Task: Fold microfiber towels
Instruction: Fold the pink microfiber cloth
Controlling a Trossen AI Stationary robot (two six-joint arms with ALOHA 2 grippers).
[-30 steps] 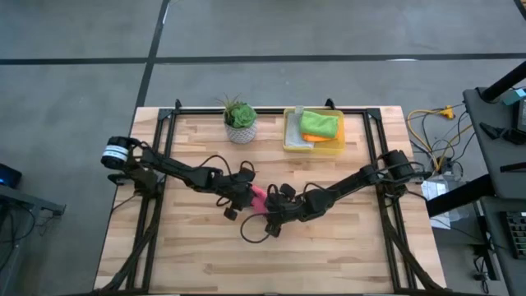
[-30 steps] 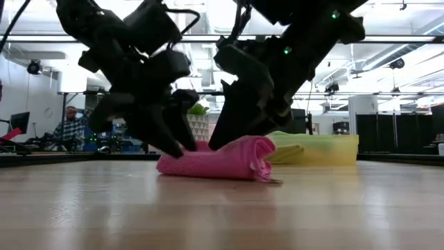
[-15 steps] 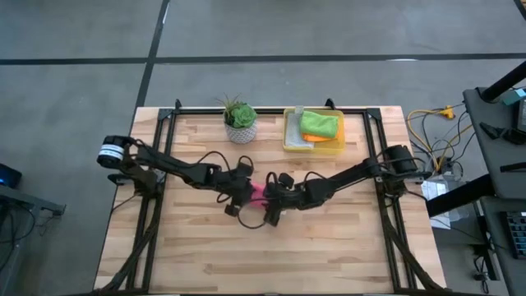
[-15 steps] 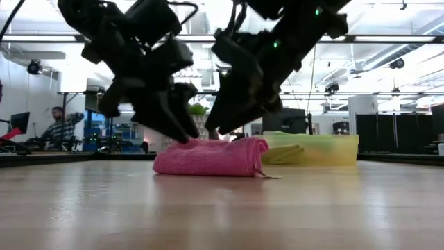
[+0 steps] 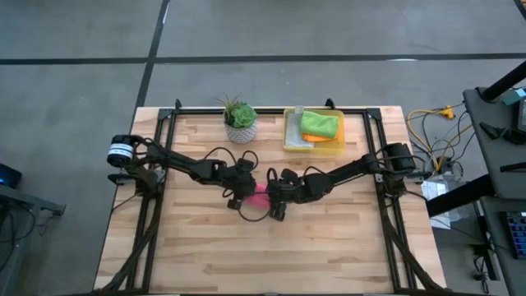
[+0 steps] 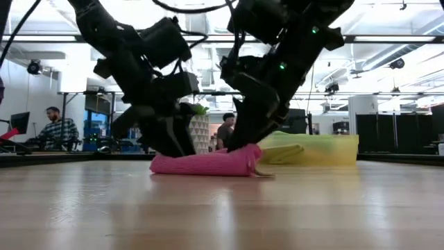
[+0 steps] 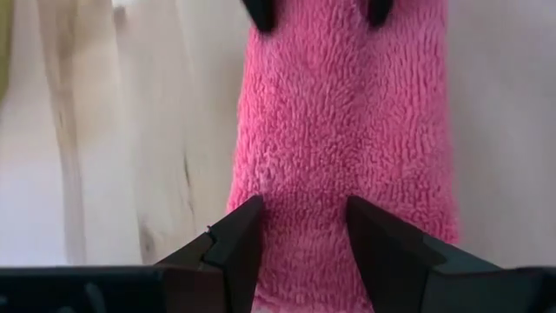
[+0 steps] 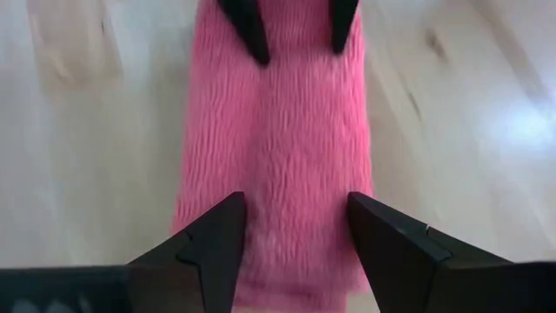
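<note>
As pink towel (image 5: 259, 197) lies folded, both arms press ends.

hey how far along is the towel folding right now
Done: green towel and orange towel lie folded in the yellow bin. In hand: the pink towel lies as a narrow folded strip mid-table, left gripper and right gripper open, one at each end. Left: finishing the pink one; the grey one is in the bin's left part.

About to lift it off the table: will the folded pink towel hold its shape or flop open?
The pink towel will likely sag: it is soft pile cloth in a loose roll. Probably light, and not slippery. The left gripper and right gripper straddle opposite ends, which should limit unfolding.
</note>
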